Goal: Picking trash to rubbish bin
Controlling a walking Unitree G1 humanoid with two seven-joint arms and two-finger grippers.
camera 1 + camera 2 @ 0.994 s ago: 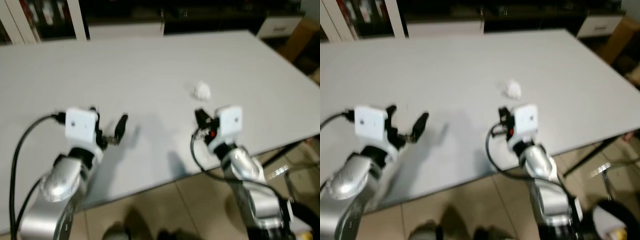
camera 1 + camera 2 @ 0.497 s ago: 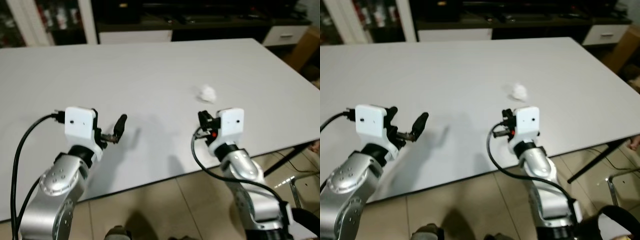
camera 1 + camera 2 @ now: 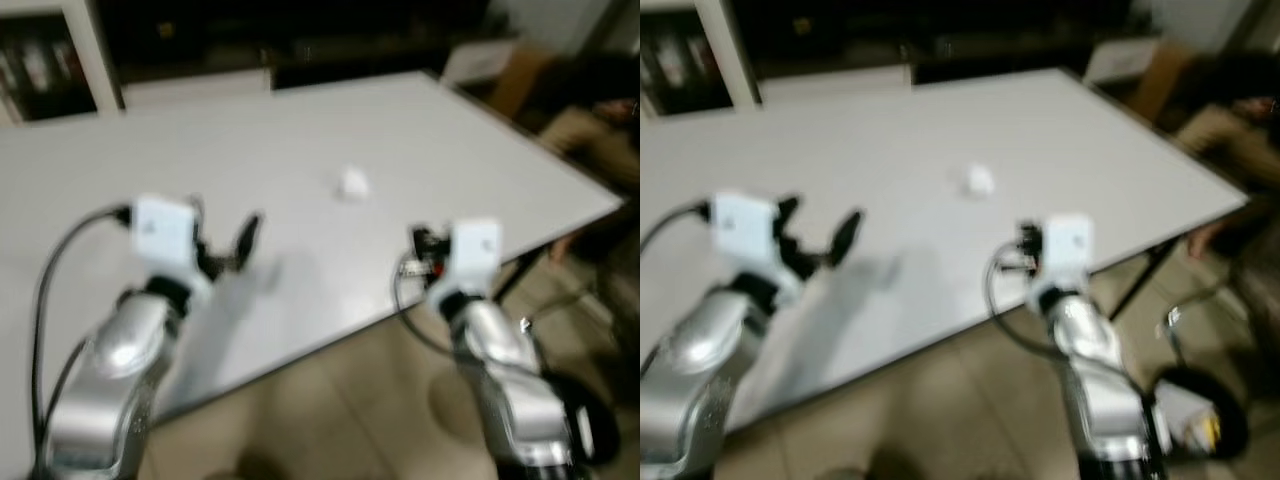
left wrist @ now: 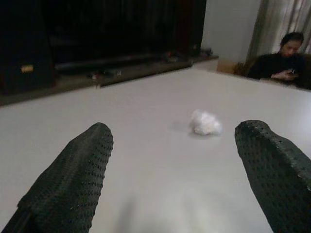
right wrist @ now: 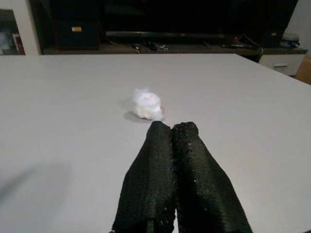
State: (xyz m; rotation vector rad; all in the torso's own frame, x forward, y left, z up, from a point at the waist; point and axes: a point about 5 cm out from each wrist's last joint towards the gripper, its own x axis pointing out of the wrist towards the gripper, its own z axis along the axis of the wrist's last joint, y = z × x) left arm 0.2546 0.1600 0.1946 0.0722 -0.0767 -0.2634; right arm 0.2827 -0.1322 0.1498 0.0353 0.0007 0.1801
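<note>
crumpled tissue (image 3: pixel 352 184) mid white table (image 3: pixel 300 130), left gripper (image 4: pixel 180 165) jaws spread, right gripper (image 5: pixel 179 145) jaws pressed together

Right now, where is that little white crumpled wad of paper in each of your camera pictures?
Left eye view: paper wad mid-table, ahead of both grippers.
Right eye view: paper wad mid-table.
Left wrist view: between the two spread fingers.
Right wrist view: just beyond the closed fingertips.
Shared landmark: the white table.

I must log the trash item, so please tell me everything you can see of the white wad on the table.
The wad is small, white and crumpled, like tissue or paper, with an uneven, lumpy outline. It lies alone on the bare white table, casting a faint shadow, and nothing touches it. The shut right gripper points at it from short of it; the open left gripper frames it from farther back.
</note>
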